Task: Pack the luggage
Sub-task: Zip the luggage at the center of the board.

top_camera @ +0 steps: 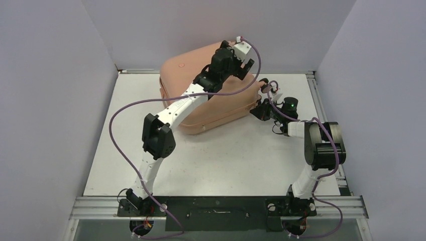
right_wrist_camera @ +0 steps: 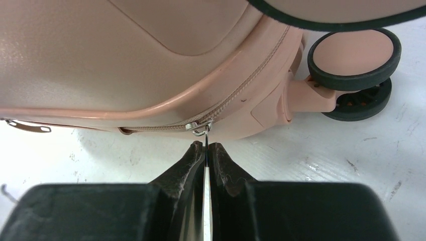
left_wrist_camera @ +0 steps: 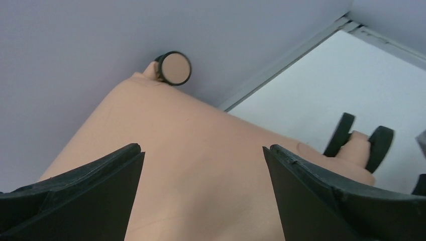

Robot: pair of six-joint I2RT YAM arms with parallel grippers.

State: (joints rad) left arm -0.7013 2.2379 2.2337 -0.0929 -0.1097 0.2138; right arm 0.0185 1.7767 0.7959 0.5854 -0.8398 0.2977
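Note:
The salmon-pink luggage [top_camera: 188, 75] lies closed at the back of the table, wheels toward the right. Over its top shell [left_wrist_camera: 201, 165] my left gripper [top_camera: 240, 65] hovers with the fingers wide apart and nothing between them. At the suitcase's right side my right gripper [right_wrist_camera: 205, 148] is shut on the thin metal zipper pull [right_wrist_camera: 203, 129], which hangs from the slider on the pink zipper seam [right_wrist_camera: 236, 103]. In the top view the right gripper [top_camera: 261, 103] sits against the luggage's lower right corner. Caster wheels [right_wrist_camera: 354, 60] stand just right of the zipper slider.
White table [top_camera: 226, 160] with grey walls on three sides and a metal rail along the back and right edges [top_camera: 314, 90]. Another wheel [left_wrist_camera: 173, 68] shows by the back wall. A second metal pull tab [right_wrist_camera: 30, 126] lies at the seam's left.

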